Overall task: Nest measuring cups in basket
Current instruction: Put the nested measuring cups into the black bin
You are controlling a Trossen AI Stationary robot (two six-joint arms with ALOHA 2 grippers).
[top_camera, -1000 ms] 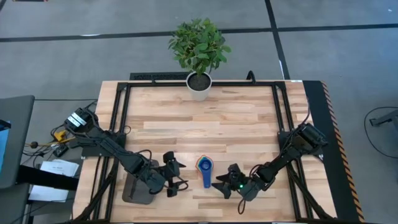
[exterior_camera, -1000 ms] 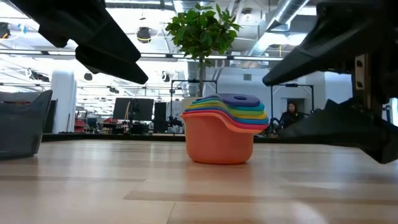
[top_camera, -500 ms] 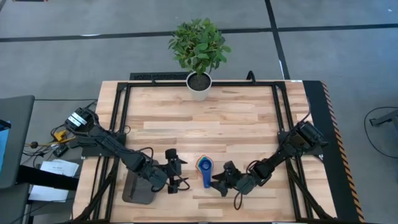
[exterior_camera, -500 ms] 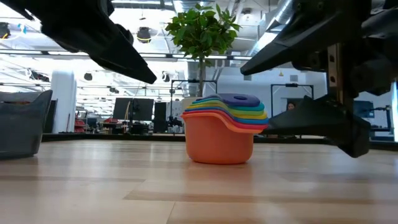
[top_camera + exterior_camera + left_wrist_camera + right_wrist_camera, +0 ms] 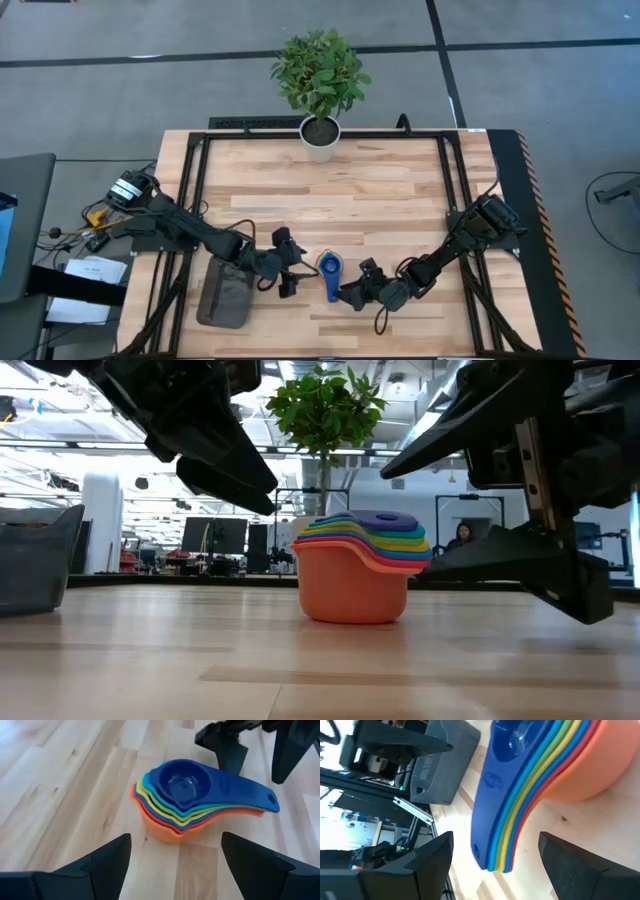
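the measuring cups (image 5: 328, 270) sit in one stack on the wooden table (image 5: 330, 190), near the front edge and about in the middle. the biggest cup is orange (image 5: 352, 592) and it is at the bottom. the other cups sit inside it, one in another, with a dark blue cup (image 5: 182, 782) on top. all the flat handles point the same way, toward the front of the table.

the basket (image 5: 225, 298) is dark grey. it sits on the table to the left of the stack, well apart from it. no cup is in it.

the left gripper (image 5: 286, 270) is just beside the stack, on its left, between the basket and the cups. its two fingers (image 5: 107, 857) are spread wide apart and nothing is in them. from its own camera the stack shows ahead, past the gap between them.

the right gripper (image 5: 352, 292) is just beside the stack on the other side, near the handles. its fingers (image 5: 427, 855) are spread wide too and hold nothing. the handles show in the gap between them.

a green plant in a white pot (image 5: 320, 140) stands at the back edge of the table.

a person (image 5: 465, 540) shows far back in the room.
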